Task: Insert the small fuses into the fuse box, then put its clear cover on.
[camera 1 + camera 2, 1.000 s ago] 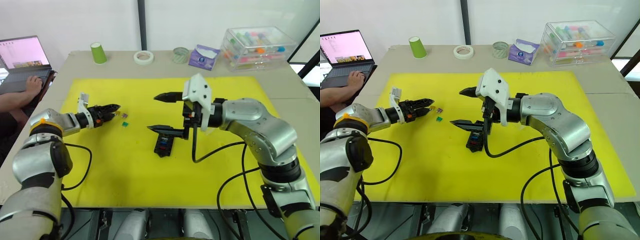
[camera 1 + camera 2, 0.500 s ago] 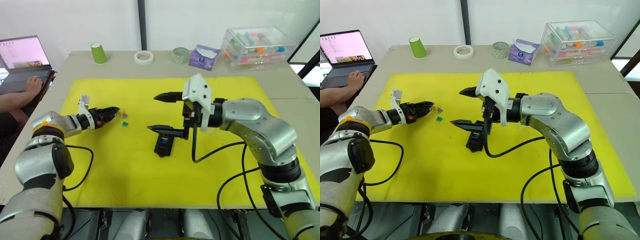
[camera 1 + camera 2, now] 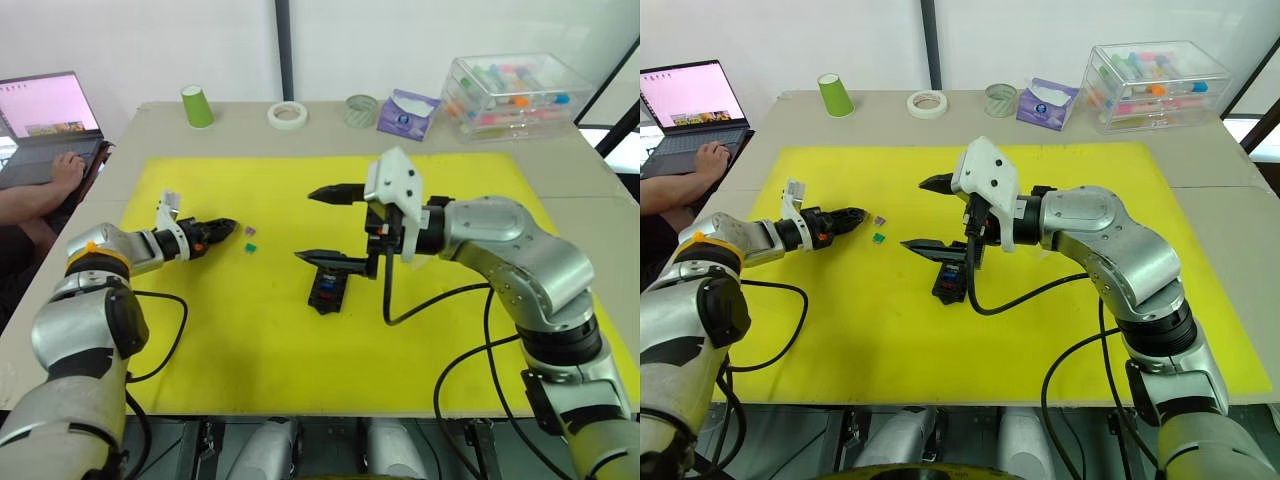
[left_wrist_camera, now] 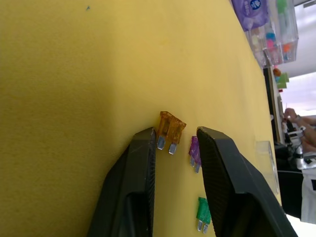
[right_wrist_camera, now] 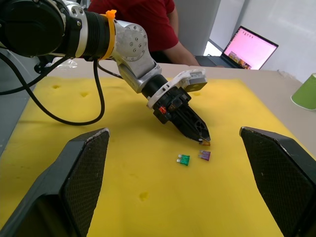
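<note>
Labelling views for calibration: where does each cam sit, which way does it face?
Head stereo pair: forward and down over the mat; both arms, fuse box.
Left wrist: along the closing left gripper at three fuses.
Right wrist: between the open right gripper's fingers toward the left gripper.
Shared: the fuses, all views.

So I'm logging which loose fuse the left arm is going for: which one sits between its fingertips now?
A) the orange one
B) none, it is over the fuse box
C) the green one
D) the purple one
A: in the left wrist view the orange fuse lies between the tips of the left gripper, not yet clamped.
</note>
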Robot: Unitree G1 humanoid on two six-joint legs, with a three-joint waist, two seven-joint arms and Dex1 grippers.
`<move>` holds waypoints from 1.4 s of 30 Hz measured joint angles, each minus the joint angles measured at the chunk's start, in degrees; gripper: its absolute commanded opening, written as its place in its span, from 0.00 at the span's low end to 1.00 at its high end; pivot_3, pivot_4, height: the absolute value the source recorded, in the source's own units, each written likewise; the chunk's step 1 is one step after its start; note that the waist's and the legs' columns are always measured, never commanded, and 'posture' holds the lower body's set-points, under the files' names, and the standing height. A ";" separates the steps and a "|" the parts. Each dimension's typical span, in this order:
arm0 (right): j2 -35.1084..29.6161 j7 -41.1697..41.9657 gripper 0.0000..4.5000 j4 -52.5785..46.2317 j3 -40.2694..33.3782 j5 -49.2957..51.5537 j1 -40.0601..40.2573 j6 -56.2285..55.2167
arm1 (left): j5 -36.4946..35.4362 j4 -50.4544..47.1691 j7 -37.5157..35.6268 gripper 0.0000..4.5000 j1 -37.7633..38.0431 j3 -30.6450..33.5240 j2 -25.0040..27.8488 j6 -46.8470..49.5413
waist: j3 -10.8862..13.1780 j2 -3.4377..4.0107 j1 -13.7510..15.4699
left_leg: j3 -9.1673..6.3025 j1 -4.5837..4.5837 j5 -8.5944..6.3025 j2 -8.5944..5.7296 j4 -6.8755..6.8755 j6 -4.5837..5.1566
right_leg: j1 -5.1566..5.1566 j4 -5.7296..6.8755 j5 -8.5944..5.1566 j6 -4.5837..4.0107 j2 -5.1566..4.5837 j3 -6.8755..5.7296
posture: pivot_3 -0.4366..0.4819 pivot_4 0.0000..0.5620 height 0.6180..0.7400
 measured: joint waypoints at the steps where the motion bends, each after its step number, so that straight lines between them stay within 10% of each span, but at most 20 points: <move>1: 0.00 0.00 1.00 0.00 0.00 -0.02 0.00 0.00 | 0.04 0.00 -0.05 0.26 0.00 -0.04 0.00 -0.02 | 0.00 0.00 0.00 | 0.00 0.00 0.00 0.00 0.00 0.00 | 0.00 0.00 0.00 0.00 0.00 0.00 | 0.48 0.27 1.00; 5: 0.00 0.01 1.00 0.00 0.01 -0.06 0.00 0.00 | 0.37 0.00 -0.15 0.02 0.00 -0.18 -0.01 0.07 | 0.00 0.00 -0.03 | 0.00 0.00 0.00 0.00 0.00 0.00 | 0.00 0.00 0.00 0.00 0.00 0.00 | 0.48 0.27 1.00; 42: -0.45 1.48 1.00 1.11 0.04 -0.23 0.02 -0.46 | -2.12 -2.93 -7.13 0.01 -0.04 0.40 3.94 9.75 | 0.01 -0.01 -0.67 | -0.01 -0.07 0.00 0.02 -0.02 0.00 | -0.10 0.03 0.00 0.00 0.03 0.00 | 0.48 0.27 1.00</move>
